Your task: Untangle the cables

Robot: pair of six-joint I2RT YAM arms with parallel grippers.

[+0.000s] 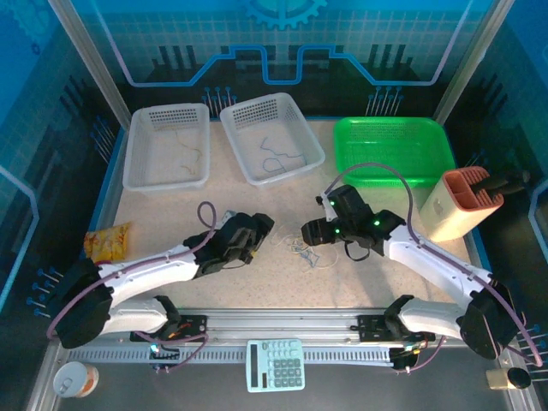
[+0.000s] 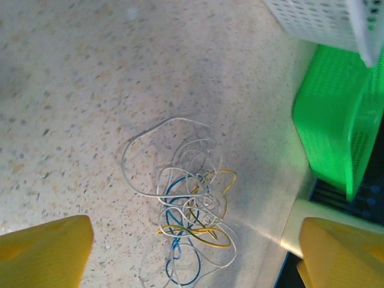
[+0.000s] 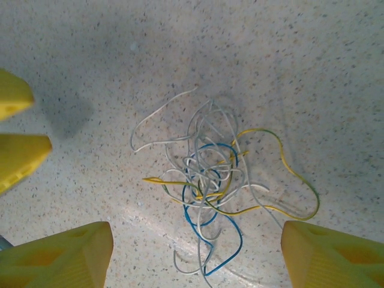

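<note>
Cables [image 1: 306, 250] lying knotted on the bench [image 1: 163, 218], both claws hovering spread apart.
The whitish, yellow and blue cords are sitting in one clump between the left claw [image 1: 261, 229] and right claw [image 1: 310, 232], neither gripping anything. A pick seems to be lining up, and the next move is calling for pinching one loose end.

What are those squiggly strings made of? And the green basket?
The cables look like thin wire in smooth plastic coating, white, yellow and blue: they hold springy loops instead of lying limp. The green basket looks like shiny moulded plastic, judging by its bright even colour and grid of little holes. Neither is certain from looks alone.
</note>
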